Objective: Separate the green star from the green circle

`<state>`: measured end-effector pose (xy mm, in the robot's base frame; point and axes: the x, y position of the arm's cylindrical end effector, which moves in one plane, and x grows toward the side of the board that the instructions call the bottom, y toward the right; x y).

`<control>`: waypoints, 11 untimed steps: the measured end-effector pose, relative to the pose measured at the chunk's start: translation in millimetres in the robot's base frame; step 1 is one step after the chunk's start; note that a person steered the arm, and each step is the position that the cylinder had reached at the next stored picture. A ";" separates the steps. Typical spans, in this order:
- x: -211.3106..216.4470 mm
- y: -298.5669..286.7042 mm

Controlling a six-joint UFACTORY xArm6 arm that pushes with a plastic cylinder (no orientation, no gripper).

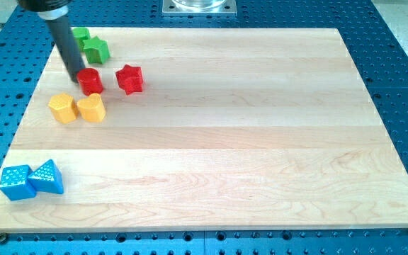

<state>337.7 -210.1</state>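
The green star lies near the board's top left corner. The green circle sits just up-left of it, touching or nearly touching, and is partly hidden behind my rod. My tip rests on the board below the green pair, just left of the red circle and about touching it.
A red star lies right of the red circle. A yellow hexagon and a yellow heart sit side by side below. A blue cube and a blue triangle sit at the bottom left. The wooden board lies on a blue perforated table.
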 end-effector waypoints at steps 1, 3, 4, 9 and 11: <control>-18.4 -13.7; -66.0 -17.8; -69.4 103.8; 3.1 221.5; 24.4 330.5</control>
